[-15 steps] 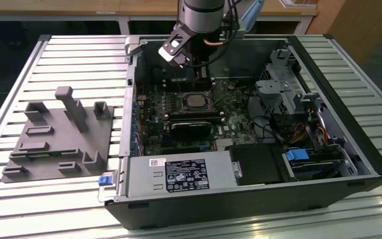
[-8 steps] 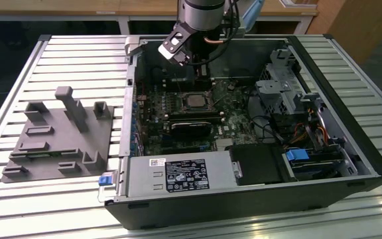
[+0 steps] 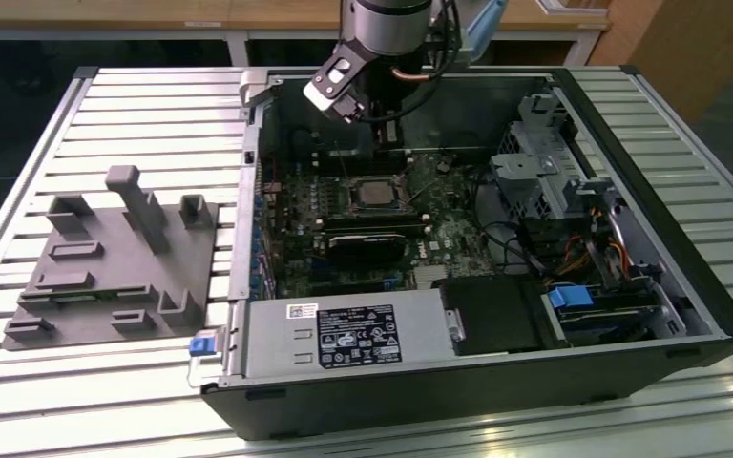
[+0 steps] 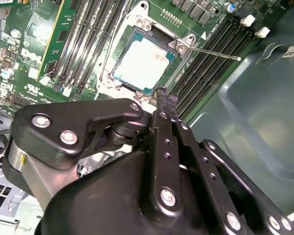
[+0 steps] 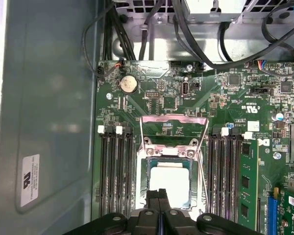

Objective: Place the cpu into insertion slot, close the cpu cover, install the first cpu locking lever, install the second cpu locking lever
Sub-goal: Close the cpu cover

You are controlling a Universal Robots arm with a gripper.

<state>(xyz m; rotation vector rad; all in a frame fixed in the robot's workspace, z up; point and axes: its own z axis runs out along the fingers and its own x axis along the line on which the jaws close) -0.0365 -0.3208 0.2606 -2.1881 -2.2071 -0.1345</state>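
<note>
On the slatted table [image 3: 125, 114]: open computer case [image 3: 685, 239] lying flat, grey fixture [image 3: 112, 258] just beside it on the exterior view's left. Arm [image 3: 386, 24] reaches down into the case over the motherboard [image 5: 225, 98].

Gripper [image 5: 159, 195]: fingers pressed together, nothing between them, tips hanging at the near edge of the insertion slot [image 5: 150, 171].

Cpu cover [image 5: 174, 119]: tipped up, on the far side of the slot from the fingers.

Cpu [image 5: 169, 181]: already lying in the slot, silver top up, looks level.

Locking lever [image 4: 215, 53]: thin rod, swung out from a corner of the slot.

Judgement: placing looks done, closing the cover is the step in hand. It calls for reaching past the chip to the raised frame without touching the chip's top.

Room: memory slots [image 5: 115, 166] crowd both flanks of the slot. Case wall well apart. Open space above.
</note>
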